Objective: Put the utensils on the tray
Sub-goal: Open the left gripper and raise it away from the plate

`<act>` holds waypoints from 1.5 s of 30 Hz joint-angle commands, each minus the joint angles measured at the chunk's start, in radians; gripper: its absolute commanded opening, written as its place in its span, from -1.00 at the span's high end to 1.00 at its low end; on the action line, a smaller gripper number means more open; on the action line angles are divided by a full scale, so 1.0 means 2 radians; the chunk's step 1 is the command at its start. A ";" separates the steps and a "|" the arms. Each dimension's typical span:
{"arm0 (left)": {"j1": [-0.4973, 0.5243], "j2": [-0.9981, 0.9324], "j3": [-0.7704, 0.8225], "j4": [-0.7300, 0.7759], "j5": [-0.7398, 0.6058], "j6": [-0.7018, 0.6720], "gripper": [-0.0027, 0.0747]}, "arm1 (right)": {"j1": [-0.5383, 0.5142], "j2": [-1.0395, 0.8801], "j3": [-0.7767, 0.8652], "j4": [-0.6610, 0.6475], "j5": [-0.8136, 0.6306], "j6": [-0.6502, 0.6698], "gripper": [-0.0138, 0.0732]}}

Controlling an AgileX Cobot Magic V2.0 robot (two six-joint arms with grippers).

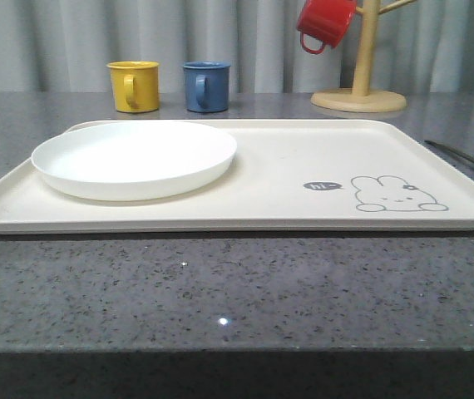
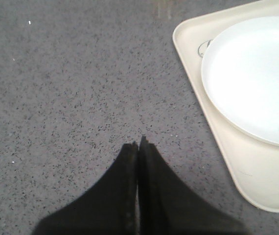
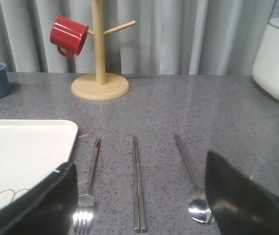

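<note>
The cream tray (image 1: 287,179) with a rabbit drawing lies across the counter, a round white plate (image 1: 134,158) on its left part. In the right wrist view a silver fork (image 3: 89,183), a pair of chopsticks (image 3: 137,183) and a spoon (image 3: 191,178) lie side by side on the counter beside the tray (image 3: 22,156). My right gripper (image 3: 138,196) hangs open above them, nothing between its fingers. Thin utensils (image 1: 461,155) show right of the tray in the front view. My left gripper (image 2: 138,144) is shut and empty over bare counter, next to the tray's corner (image 2: 188,54).
A yellow mug (image 1: 134,86) and a blue mug (image 1: 206,86) stand behind the tray. A wooden mug tree (image 1: 360,75) holding a red mug (image 1: 325,22) stands at the back right. A white appliance (image 3: 278,58) sits at the far right.
</note>
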 commanded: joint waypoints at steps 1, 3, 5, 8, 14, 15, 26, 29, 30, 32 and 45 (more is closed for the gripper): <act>-0.005 -0.085 0.047 -0.004 -0.083 -0.004 0.98 | -0.004 0.008 -0.017 -0.002 -0.036 -0.002 -0.62; -0.005 -0.142 0.082 -0.004 -0.095 -0.004 0.98 | -0.004 0.008 -0.017 -0.002 -0.036 -0.002 -0.62; -0.005 -0.196 0.110 -0.004 -0.103 -0.004 0.98 | -0.004 0.008 -0.017 -0.002 -0.036 -0.002 -0.62; -0.005 -0.262 0.142 -0.008 -0.104 -0.004 0.98 | -0.004 0.008 -0.017 -0.002 -0.036 -0.002 -0.62; -0.005 -0.327 0.173 -0.014 -0.105 -0.004 0.98 | -0.004 0.008 -0.017 -0.002 -0.036 -0.002 -0.62; -0.005 -0.328 0.173 -0.014 -0.105 -0.004 0.98 | -0.004 0.008 -0.017 -0.002 -0.036 -0.002 -0.62; -0.005 -0.328 0.173 -0.014 -0.105 -0.004 0.98 | -0.004 0.008 -0.017 -0.002 -0.036 -0.002 -0.62; -0.005 -0.328 0.173 -0.014 -0.105 -0.004 0.98 | -0.004 0.008 -0.017 -0.002 -0.036 -0.002 -0.62; -0.005 -0.328 0.173 -0.014 -0.105 -0.004 0.98 | -0.004 0.008 -0.017 -0.002 -0.036 -0.002 -0.62; -0.005 -0.328 0.173 -0.014 -0.105 -0.004 0.98 | -0.004 0.008 -0.017 -0.002 -0.036 -0.002 -0.62; -0.005 -0.328 0.173 -0.014 -0.105 -0.004 0.98 | -0.004 0.028 -0.019 -0.008 -0.017 -0.032 -0.18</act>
